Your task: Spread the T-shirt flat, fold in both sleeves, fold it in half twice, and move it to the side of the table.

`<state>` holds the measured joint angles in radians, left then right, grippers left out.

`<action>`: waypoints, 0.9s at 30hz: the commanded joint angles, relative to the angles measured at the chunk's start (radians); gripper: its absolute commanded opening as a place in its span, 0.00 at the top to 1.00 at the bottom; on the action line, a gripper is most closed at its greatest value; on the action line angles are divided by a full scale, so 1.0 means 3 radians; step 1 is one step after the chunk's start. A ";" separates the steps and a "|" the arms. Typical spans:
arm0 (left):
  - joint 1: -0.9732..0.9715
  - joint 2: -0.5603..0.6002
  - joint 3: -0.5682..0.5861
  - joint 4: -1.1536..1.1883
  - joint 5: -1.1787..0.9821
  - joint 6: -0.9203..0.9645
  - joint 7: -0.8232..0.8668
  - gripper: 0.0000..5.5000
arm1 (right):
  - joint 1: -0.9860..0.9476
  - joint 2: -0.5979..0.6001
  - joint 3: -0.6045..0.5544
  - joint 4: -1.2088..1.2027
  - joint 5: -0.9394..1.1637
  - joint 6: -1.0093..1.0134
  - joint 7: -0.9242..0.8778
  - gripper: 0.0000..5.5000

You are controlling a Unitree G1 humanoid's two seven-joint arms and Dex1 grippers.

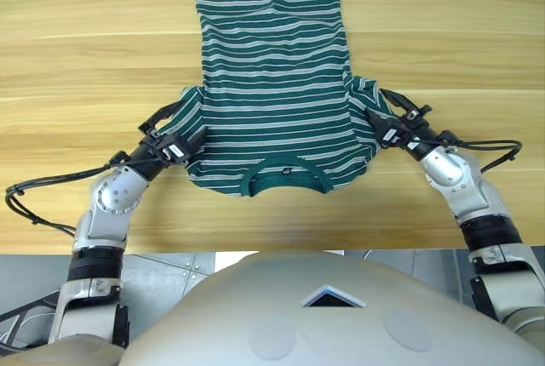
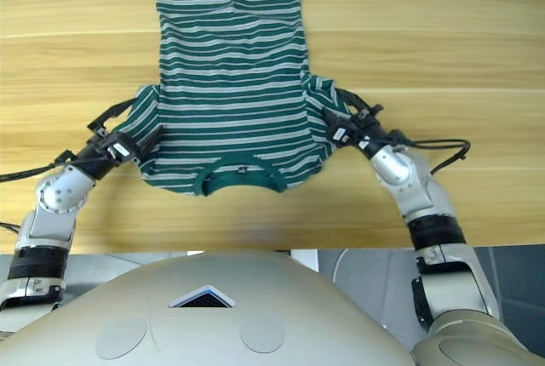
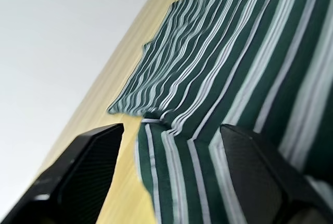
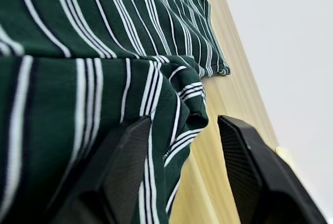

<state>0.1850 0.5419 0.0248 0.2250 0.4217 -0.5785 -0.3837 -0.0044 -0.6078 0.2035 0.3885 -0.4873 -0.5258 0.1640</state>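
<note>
We've got an arm out at each side of the T-shirt (image 1: 272, 85), which looks like the set-up for folding the sleeves in. Our left gripper (image 1: 189, 146) has its fingers apart around the left sleeve (image 1: 189, 111). Our right gripper (image 1: 381, 130) is spread too, the right sleeve (image 1: 366, 94) between its fingers, nothing pinched. The shirt lies mid-table (image 1: 85, 42), collar (image 1: 285, 180) towards us, dark green with pale stripes, body mostly flat, sleeves rumpled.
</note>
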 commanded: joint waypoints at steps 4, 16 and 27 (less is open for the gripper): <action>-0.0037 0.0228 -0.0273 0.0512 0.0324 0.0060 0.0286 0.37 | 0.0083 -0.0137 -0.0053 0.0132 -0.0017 0.0181 0.0025 0.57; -0.0556 0.0344 -0.0621 0.1392 0.0316 -0.0130 0.0700 0.37 | -0.0193 -0.0203 0.0047 0.0254 -0.0227 0.0055 -0.0272 0.57; -0.0164 0.0323 -0.0749 0.0548 -0.0199 -0.0557 0.0551 0.37 | 0.0499 -0.0142 -0.0194 -0.1512 0.1202 -0.0429 0.0264 0.57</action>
<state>0.0971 0.6353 -0.1827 0.4242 0.3631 -0.7618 -0.1759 0.1230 -0.6630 0.1637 -0.0073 -0.1502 -0.6861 0.2232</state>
